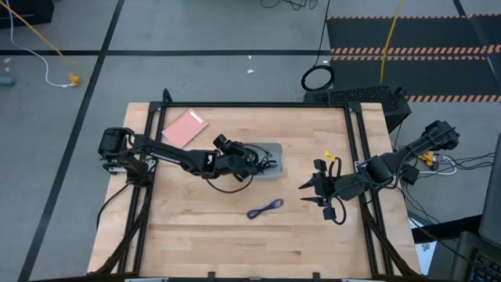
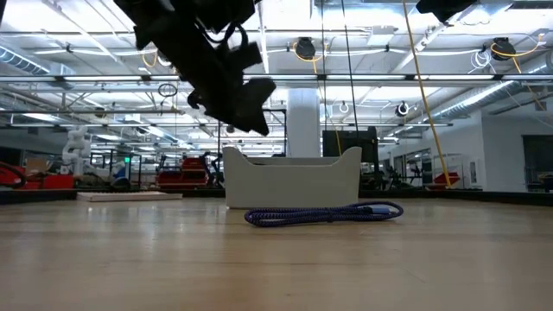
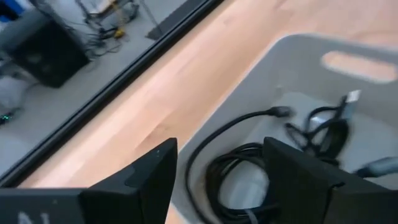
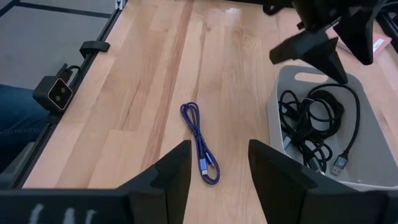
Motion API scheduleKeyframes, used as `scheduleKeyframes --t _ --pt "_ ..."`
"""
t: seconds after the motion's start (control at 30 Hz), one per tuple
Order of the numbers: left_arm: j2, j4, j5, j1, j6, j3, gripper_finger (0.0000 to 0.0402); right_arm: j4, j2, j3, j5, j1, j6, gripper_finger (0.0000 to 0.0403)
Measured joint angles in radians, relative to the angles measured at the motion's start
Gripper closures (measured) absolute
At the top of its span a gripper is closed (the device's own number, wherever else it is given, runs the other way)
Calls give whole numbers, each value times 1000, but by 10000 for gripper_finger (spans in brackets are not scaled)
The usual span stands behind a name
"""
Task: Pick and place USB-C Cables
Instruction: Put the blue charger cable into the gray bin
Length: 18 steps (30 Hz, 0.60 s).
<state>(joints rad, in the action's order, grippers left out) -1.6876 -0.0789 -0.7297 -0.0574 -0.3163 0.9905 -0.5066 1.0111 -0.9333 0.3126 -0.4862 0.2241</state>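
A grey tray (image 1: pixel 275 147) stands mid-table and holds two dark coiled cables (image 4: pixel 314 121), also seen in the left wrist view as black cables (image 3: pixel 249 168) with a silver plug. The purple-blue cable (image 1: pixel 264 208) lies flat on the wood near the tray, also in the right wrist view (image 4: pixel 200 140) and the low view (image 2: pixel 324 213). My left gripper (image 1: pixel 258 160) hovers open above the tray's left end (image 3: pixel 217 158), touching nothing. My right gripper (image 1: pixel 307 194) is open, right of the purple cable, its fingers (image 4: pixel 171 171) pointing toward it.
A flat pink pad (image 1: pixel 185 128) lies near the table's far left corner. A thick black cable ring (image 1: pixel 317 78) lies on the floor beyond the far edge. Bare wood stretches along the near side of the table (image 1: pixel 235 243). Black frame rails border the table.
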Motion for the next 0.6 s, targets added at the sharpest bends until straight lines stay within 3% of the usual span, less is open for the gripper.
scheduleKeyframes --t 0.17,0.33,0.47,0.6 --pt "58 6 84 -7 5 0 182 0 0 0 0 0 0 250" --pt "119 29 192 -43 118 0 219 102 -1 58 0 0 2 250" --pt "139 66 229 -73 204 0 243 233 13 142 -33 9 -3 250" --pt "139 86 253 -94 252 0 251 244 62 158 -60 38 8 250"
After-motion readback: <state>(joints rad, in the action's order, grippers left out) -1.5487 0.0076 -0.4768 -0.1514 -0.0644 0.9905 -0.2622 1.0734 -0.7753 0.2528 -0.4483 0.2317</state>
